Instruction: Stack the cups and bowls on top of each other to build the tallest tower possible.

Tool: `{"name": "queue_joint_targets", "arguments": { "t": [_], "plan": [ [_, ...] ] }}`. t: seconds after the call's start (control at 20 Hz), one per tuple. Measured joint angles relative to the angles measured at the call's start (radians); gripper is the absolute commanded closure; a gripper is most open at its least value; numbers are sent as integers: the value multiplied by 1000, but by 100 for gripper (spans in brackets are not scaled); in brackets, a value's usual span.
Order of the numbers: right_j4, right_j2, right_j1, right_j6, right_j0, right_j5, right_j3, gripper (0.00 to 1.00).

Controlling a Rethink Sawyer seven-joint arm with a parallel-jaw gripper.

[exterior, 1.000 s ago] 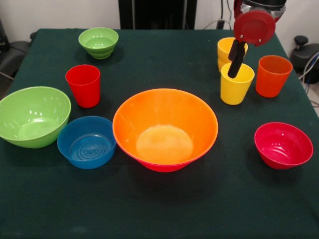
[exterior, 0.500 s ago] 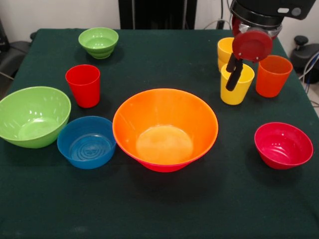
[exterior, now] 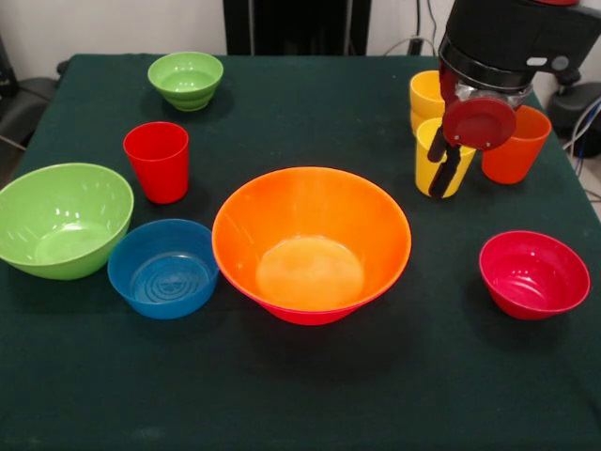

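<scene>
The large orange bowl [exterior: 311, 244] sits mid-table inside a pink bowl, of which only a strip [exterior: 310, 318] shows beneath it. At the left are the big green bowl [exterior: 62, 218], the small blue bowl [exterior: 162, 268] and the red cup [exterior: 157, 161]. A small green bowl [exterior: 186, 79] is far back, and a small red bowl [exterior: 533, 273] is at the right. My gripper [exterior: 441, 167] hangs low at the near yellow cup [exterior: 424, 165], covering its right side. A second yellow cup [exterior: 424, 97] stands behind it. The orange cup [exterior: 516, 155] to the right is partly hidden by the arm.
A dark green cloth [exterior: 300, 395] covers the table. The yellow and orange cups stand close together around the gripper. The table's right edge runs just past the orange cup.
The arm has come down steadily; the gripper has dropped from above the near yellow cup's rim to alongside its body. No cup or bowl has moved.
</scene>
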Motion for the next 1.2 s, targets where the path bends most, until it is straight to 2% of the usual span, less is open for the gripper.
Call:
{"name": "queue_joint_targets", "arguments": {
  "t": [0.4,1.2],
  "plan": [
    [0,6,-1,0,0,0,1,0],
    [0,19,-89,0,26,0,51,0]
  ]
}}
